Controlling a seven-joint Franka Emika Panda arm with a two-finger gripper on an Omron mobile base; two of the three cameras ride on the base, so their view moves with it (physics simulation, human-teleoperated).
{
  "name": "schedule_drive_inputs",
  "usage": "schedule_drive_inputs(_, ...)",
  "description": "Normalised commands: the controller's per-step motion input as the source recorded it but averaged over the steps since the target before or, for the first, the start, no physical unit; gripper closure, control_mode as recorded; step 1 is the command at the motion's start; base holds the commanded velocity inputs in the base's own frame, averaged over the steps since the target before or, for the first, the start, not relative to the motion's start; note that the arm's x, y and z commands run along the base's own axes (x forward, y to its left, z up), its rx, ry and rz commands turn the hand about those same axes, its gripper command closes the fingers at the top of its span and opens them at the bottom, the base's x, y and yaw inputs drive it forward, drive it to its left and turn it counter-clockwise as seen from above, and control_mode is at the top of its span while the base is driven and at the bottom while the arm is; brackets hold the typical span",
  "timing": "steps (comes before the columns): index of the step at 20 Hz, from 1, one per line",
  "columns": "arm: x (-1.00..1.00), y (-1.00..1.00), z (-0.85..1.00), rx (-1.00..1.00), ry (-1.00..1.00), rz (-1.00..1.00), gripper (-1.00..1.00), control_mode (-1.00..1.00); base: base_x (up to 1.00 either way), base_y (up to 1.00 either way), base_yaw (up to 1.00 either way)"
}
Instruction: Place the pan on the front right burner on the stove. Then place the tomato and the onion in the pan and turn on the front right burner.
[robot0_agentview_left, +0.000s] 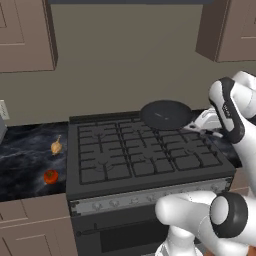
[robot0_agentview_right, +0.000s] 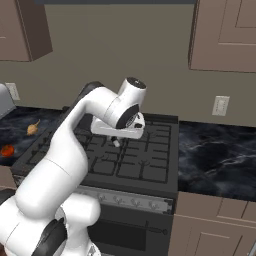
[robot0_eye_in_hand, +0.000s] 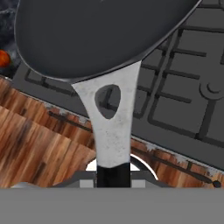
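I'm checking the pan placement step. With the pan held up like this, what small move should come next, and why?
Probably carry the pan right toward the stove's front right burner and lower it. The gripper is shut on its handle, and the pan hangs above the grates, while the tomato and onion wait on the left counter.

Pan (robot0_eye_in_hand: 100, 35) — handle clamped in the claw (robot0_eye_in_hand: 113, 175) — above stove (robot0_eye_in_hand: 183, 100) grates; tomato (robot0_eye_in_hand: 3, 58) at left edge.
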Motion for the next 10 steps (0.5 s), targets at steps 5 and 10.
schedule_drive_inputs(5, 0.00, -0.29, -0.05, 0.01, 0.00, -0.21, 1.00, -1.00, 0.00, 0.00, 0.00)
schedule_drive_inputs(10, 0.00, -0.27, 0.00, 0.00, 0.00, -0.17, 1.00, -1.00, 0.00, 0.00, 0.00)
